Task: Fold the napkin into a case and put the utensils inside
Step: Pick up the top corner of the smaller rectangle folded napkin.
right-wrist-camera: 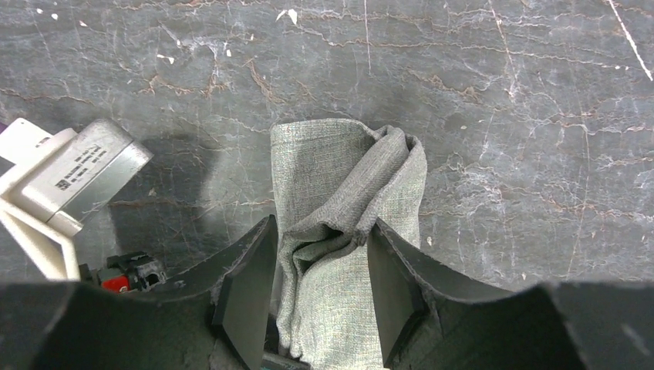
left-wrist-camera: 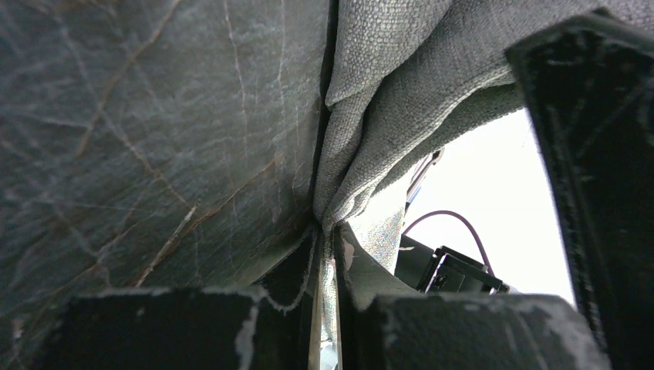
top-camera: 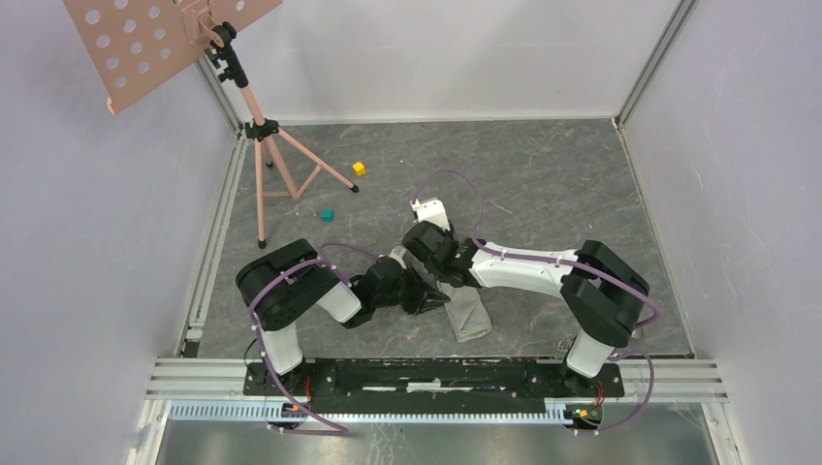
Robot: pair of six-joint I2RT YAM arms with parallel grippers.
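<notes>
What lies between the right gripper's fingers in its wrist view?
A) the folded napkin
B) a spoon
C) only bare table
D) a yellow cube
A: the right wrist view shows the folded napkin running between the two fingers of the right gripper.

I see the napkin, pale grey-green cloth folded into a narrow strip, lower centre of the overhead frame, top layer bunched and wrinkled, one edge lifted
</notes>
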